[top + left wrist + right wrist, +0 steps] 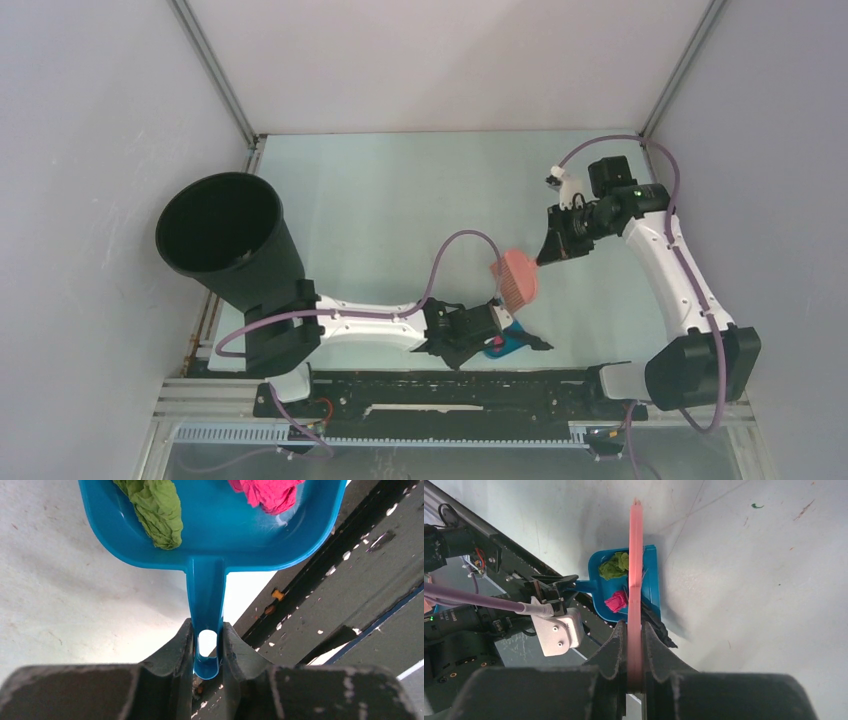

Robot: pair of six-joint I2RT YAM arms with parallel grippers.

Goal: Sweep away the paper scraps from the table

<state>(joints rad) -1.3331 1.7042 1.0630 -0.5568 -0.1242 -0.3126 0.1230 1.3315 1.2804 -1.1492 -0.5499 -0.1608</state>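
Rail-side risk: the blue plastic dustpan [225, 535] sits at the near edge of the pale mint table [380, 200], just beside the black rail [450, 385]. Tipped toward its open mouth, it would likely spill paper over the table.
Handle risk: the left gripper [207, 641] pinches only the tip of the thin handle, around its hanging hole. A firm brush stroke could twist the pan in so small a hold.
Load risk: a crumpled green paper scrap [157, 510] and a crumpled magenta paper scrap [267, 492] lie loose inside the pan. A quick lift may bounce them out.
Lip risk: a black crumpled piece [659, 630], probably a scrap, lies at the pan's open mouth. A stroke could shove it past the lip.
Left arm pose: stretched low from its base, rightward along the near edge.
Brush: the pink hand brush [517, 277] hangs by the pan's mouth. Contact with the table cannot be told.
Right arm pose: risen from its base, elbow folded high at the near side. The right gripper [635, 630] is clamped on the brush's flat handle, aimed down toward the pan.
Far left: the tall black round bin [220, 230] stands well apart from the pan.
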